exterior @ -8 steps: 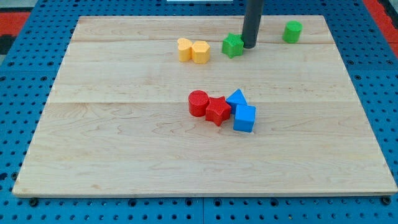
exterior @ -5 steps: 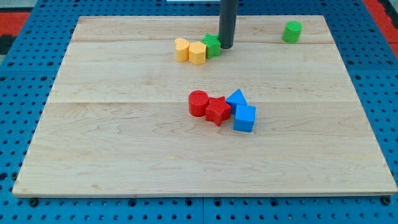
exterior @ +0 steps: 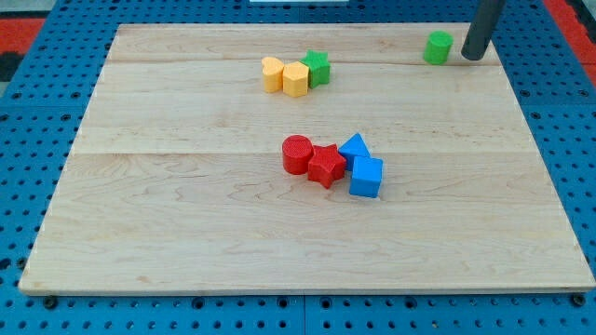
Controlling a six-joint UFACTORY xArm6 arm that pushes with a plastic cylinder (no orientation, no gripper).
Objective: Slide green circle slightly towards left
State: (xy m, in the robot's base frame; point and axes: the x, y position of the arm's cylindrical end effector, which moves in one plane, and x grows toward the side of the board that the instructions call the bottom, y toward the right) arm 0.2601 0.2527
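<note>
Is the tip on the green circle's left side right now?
No, my tip stands just to the view's right of the green circle, near the board's top edge.

I work in a lab setup: a pale wooden board [exterior: 186,233] lies on a blue perforated bench [exterior: 28,186], scattered with small coloured blocks.

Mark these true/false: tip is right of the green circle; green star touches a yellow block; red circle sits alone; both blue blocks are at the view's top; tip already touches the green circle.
1. My tip is at the view's right of the green circle. True.
2. The green star touches a yellow block. True.
3. The red circle sits alone. False: it touches the red star.
4. Both blue blocks are at the top. False: blue triangle and blue cube are mid-board.
5. Tip touches the green circle. False: a narrow gap shows.
</note>
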